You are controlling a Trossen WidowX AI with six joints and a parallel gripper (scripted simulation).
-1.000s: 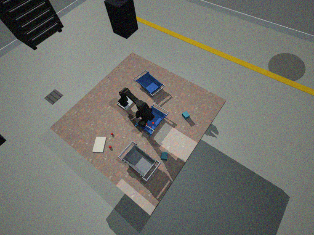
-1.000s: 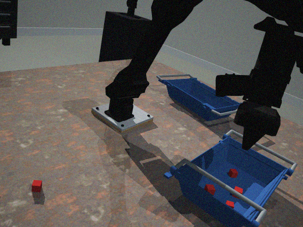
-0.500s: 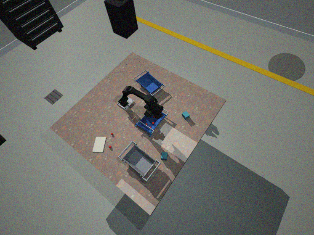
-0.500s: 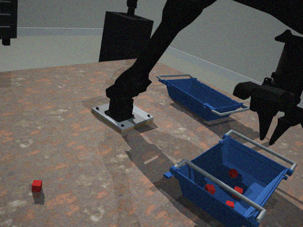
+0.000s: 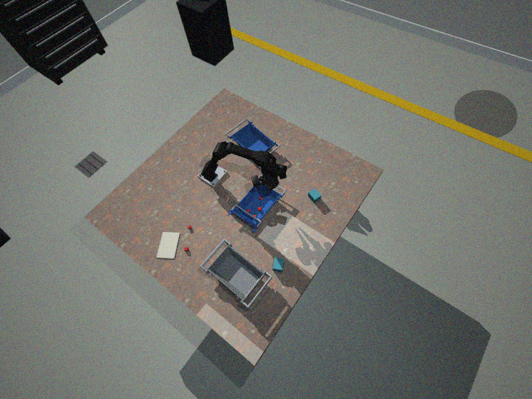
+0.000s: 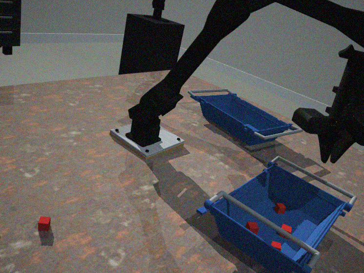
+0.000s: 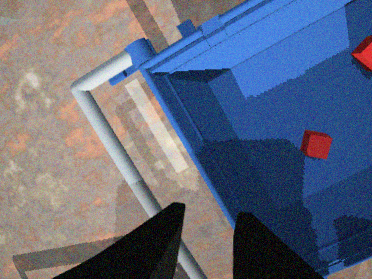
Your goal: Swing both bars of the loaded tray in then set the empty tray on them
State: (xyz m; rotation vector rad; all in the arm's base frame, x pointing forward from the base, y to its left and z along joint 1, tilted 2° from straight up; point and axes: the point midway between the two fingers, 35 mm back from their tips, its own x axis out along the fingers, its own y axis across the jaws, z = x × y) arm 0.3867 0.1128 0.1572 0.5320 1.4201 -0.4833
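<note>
The loaded blue tray (image 5: 267,203) (image 6: 249,244) (image 7: 285,46) stands upright with several red blocks (image 6: 280,208) (image 7: 317,144) inside. Its near bar (image 6: 264,220) lies across the top, close to the near end. Its far bar (image 6: 315,178) (image 7: 112,141) is swung out beyond the other end. The empty blue tray (image 5: 254,138) (image 6: 218,117) stands behind, upright, both bars out. My gripper (image 6: 328,161) (image 7: 209,219) is slightly open and empty, above the far end of the loaded tray. In the wrist view the out-swung bar passes below the left finger; its further end is out of frame.
A grey tray (image 5: 242,278) with bars out, a teal block (image 5: 314,195), another teal block (image 5: 278,264), a cream slab (image 5: 168,245) and two loose red cubes (image 5: 189,227) (image 6: 44,223) are on the table. The arm's base plate (image 6: 168,140) is beside both blue trays.
</note>
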